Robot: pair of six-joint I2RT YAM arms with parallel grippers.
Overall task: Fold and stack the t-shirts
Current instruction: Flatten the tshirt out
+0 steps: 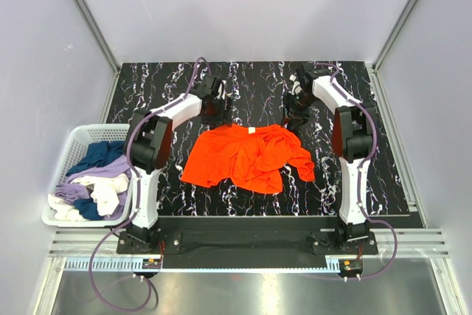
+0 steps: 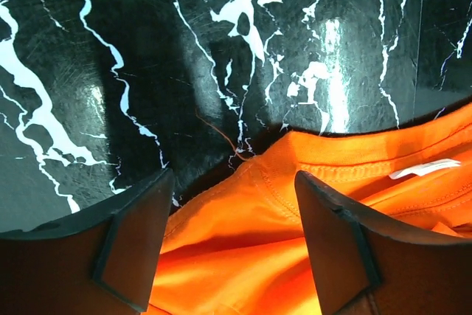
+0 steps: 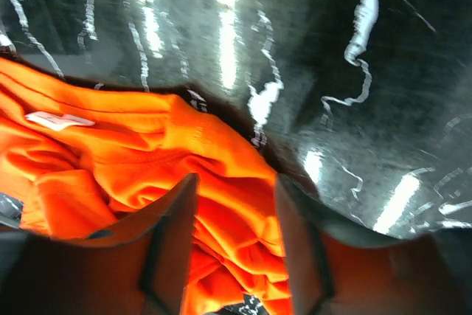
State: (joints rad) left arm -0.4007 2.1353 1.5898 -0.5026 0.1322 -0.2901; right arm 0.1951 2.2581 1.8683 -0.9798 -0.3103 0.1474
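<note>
Orange t-shirt (image 1: 247,156): crumpled, centre frame on bench (image 1: 258,79) | left hand (image 2: 232,176): wide open, straddling collar edge, nothing gripped | right hand (image 3: 236,178): part open over bunched cloth, nothing gripped

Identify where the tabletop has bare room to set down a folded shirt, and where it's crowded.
Bare marble runs along the table at its far edge, beyond the orange t-shirt, and along the right side outside the right arm. Crowded: the middle, under that shirt, and the basket, heaped with other shirts.
</note>
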